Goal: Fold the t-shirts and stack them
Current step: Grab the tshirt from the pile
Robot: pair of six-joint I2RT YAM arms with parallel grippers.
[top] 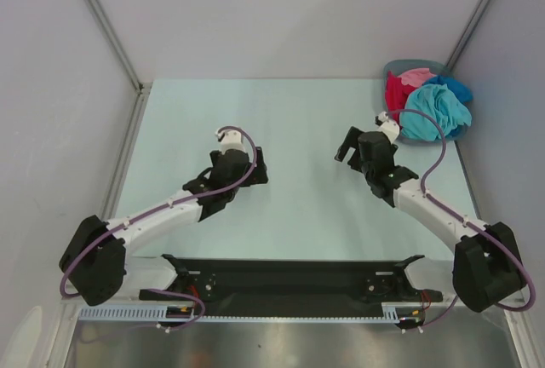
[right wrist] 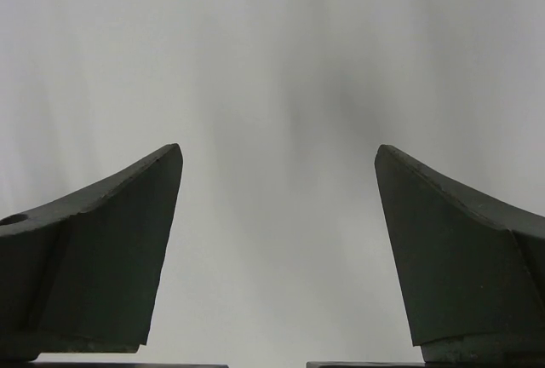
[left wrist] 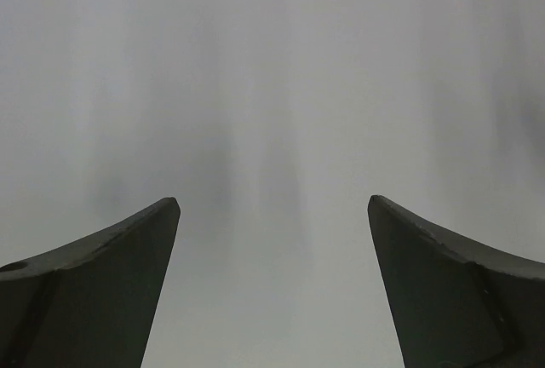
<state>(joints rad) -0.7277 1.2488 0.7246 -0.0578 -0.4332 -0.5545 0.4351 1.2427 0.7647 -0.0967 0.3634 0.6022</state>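
The t-shirts lie crumpled together in a grey-blue basket (top: 397, 66) at the table's far right corner: a teal one (top: 436, 109) on top, a crimson red one (top: 395, 95), a pale pink one (top: 417, 76) and a bright blue one (top: 457, 88). My left gripper (top: 261, 166) (left wrist: 272, 202) hovers over the table's middle left, open and empty. My right gripper (top: 343, 146) (right wrist: 278, 151) hangs open and empty too, a short way to the left of the basket. Both wrist views show only bare surface between the dark fingers (left wrist: 128, 283) (right wrist: 119, 257).
The pale green table (top: 298, 112) is walled by grey panels at the back and on both sides. A black rail with the arm bases (top: 289, 278) runs along the near edge.
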